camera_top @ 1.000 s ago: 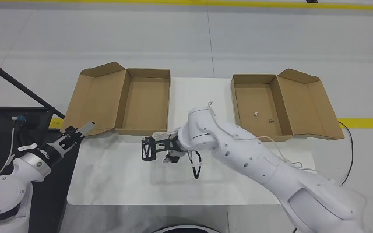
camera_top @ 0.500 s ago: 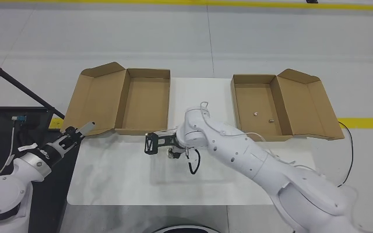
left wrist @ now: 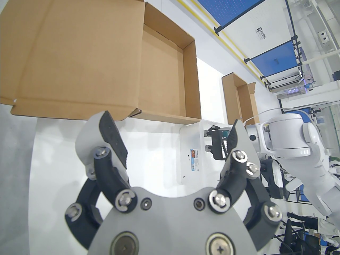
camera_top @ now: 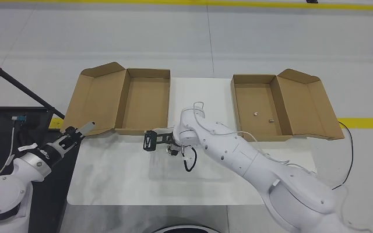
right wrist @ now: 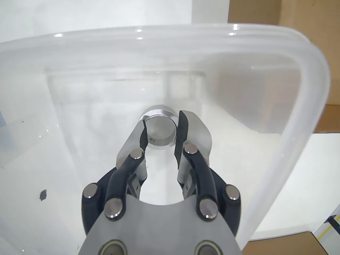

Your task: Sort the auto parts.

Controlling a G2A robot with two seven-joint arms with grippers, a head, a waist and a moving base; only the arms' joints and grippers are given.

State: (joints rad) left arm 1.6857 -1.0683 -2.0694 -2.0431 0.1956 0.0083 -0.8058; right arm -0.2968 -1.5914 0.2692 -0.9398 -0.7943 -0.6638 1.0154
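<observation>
Two small parts (camera_top: 255, 113) lie in the right brown cardboard box (camera_top: 250, 96); my right gripper (right wrist: 163, 124) is closing over a silver metal ring (right wrist: 158, 114), unsorted

**A:** What hems in the right gripper (right wrist: 162, 128)?

**B:** The walls of a clear plastic tub (right wrist: 305, 102) surround it. The only free way is the open mouth behind it. Its fingers, still part open, are around a metal ring (right wrist: 159, 115) deep inside.

**A:** And outside the tub?

**B:** Bare table (camera_top: 116, 180) on the robot's side. On the far side stand the left box (camera_top: 145, 105) and the right box (camera_top: 253, 102), with a strip of table between them.
</observation>
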